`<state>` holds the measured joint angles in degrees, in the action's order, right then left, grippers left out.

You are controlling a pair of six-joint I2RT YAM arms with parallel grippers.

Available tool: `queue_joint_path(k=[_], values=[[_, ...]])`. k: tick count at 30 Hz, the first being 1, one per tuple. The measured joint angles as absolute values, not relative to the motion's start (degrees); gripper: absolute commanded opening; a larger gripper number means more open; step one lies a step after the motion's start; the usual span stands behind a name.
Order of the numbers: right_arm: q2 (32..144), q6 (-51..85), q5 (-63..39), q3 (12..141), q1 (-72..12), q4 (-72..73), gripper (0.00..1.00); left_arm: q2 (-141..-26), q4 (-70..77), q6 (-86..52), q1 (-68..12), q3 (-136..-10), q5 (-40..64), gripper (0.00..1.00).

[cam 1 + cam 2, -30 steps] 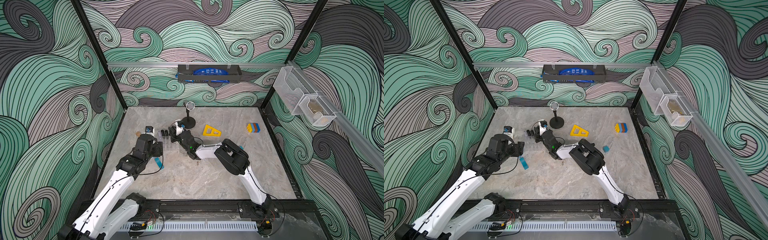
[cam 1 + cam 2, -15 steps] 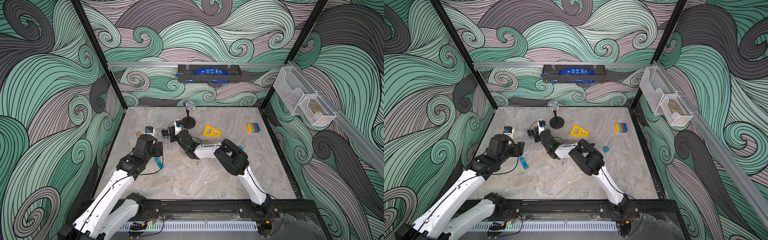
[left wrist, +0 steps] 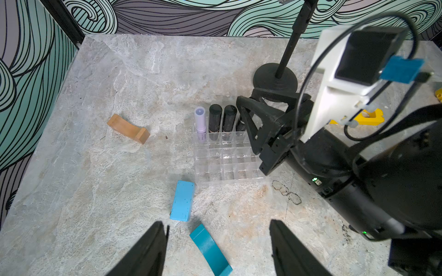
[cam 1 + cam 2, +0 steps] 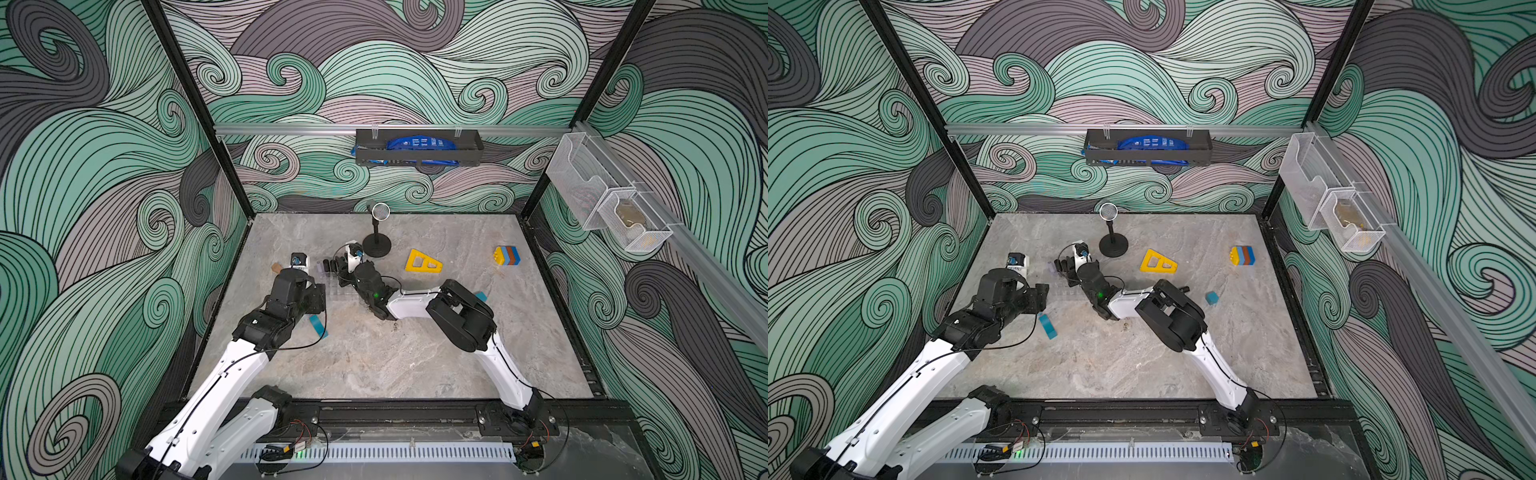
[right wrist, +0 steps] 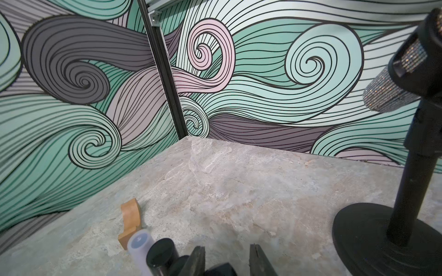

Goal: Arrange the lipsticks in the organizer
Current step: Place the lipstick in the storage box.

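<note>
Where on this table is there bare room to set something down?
Free: the near middle of the table, between the left arm and right arm, and the strip between the yellow triangular frame and stacked blocks. Crowded: around the organizer, hemmed by the microphone stand, light blue block and right arm.

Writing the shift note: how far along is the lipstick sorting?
Done: two black lipsticks stand in an edge row of the organizer, beside a lilac tube. In hand: the right gripper straddles a third lipstick in the next cell; whether it grips is unclear. Remaining: no fourth black tube is in view; the left gripper hangs open and empty.
</note>
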<state>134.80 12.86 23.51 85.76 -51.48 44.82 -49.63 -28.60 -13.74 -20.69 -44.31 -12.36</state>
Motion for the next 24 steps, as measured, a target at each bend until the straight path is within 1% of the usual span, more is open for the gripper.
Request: queue_joint_path(k=[7, 11, 14, 19, 21, 24], values=[[134.47, 13.26, 23.49, 85.49, -51.79, 44.69, 0.46, -49.63, -28.34, -13.74, -20.69, -44.07, -12.34, 0.7], [130.43, 14.96, 23.03, 82.13, -51.79, 43.7, 0.47, -49.63, -28.34, -13.69, -20.69, -44.01, -12.4, 0.72], [122.83, 17.23, 22.37, 76.4, -51.48, 43.2, 0.47, -49.63, -28.47, -12.99, -20.69, -44.01, -12.45, 0.73], [105.43, 24.32, 21.47, 63.86, -49.87, 43.48, 0.47, -49.82, -28.56, -11.55, -21.63, -44.18, -12.27, 0.71], [98.83, 28.47, 20.93, 58.26, -49.04, 42.09, 0.48, -50.7, -28.67, -11.22, -24.32, -44.88, -12.86, 0.71], [89.58, 35.42, 18.85, 50.85, -47.44, 35.14, 0.5, -54.41, -27.99, -10.76, -31.66, -46.94, -14.41, 0.72]])
